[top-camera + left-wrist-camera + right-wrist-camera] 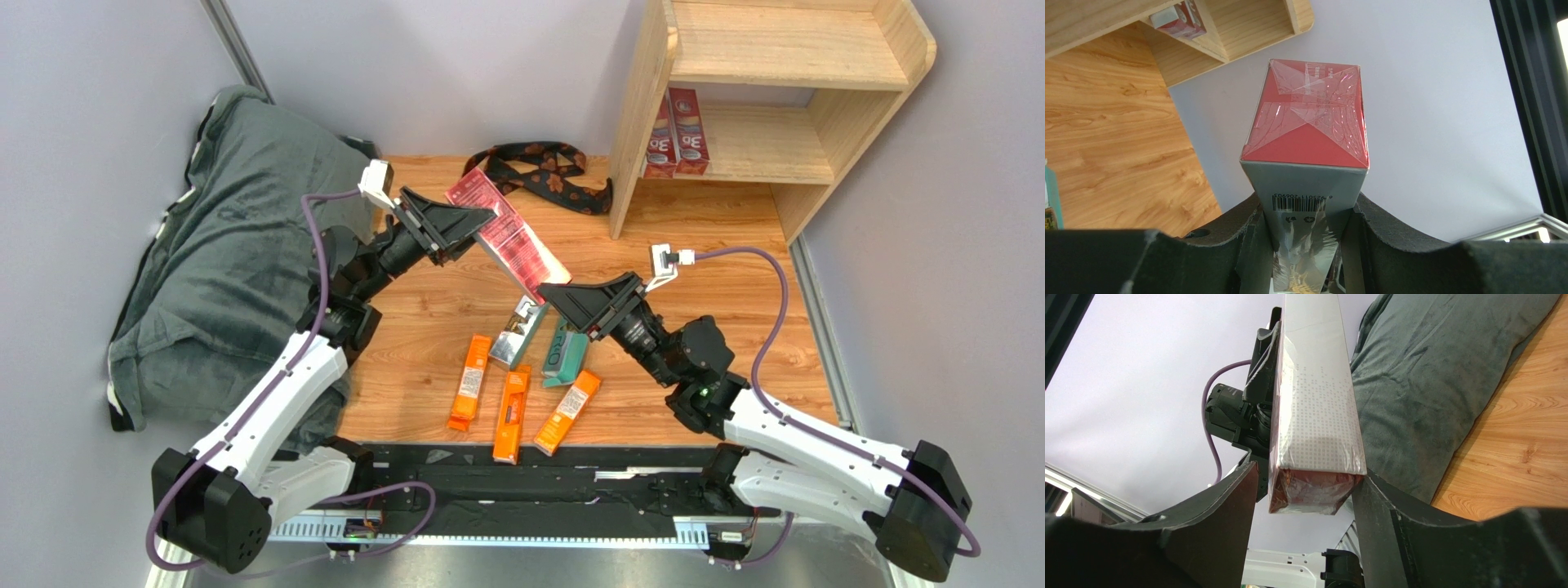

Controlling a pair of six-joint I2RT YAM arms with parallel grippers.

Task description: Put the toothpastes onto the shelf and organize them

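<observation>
Handover, by my reading. Dark red toothpaste box (pixel 513 243) in air above tabletop (pixel 736 306), left of shelf (pixel 640 123) and nearer than it. Left hand (pixel 460 229) clenched on one end. Right hand (pixel 558 298) straddles other end, unclenched, gap on one side. Advice: centre box, close right hand fully before left releases. Long axis diagonal, hand to hand, near end pointing away from shelf.

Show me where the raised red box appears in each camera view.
Top external: red box in the centre, slanting; table around it.
Left wrist: red box end-on in the centre; table at left.
Right wrist: red box running from the centre to the top edge; table at right.
Shared landmark: the table.
</observation>
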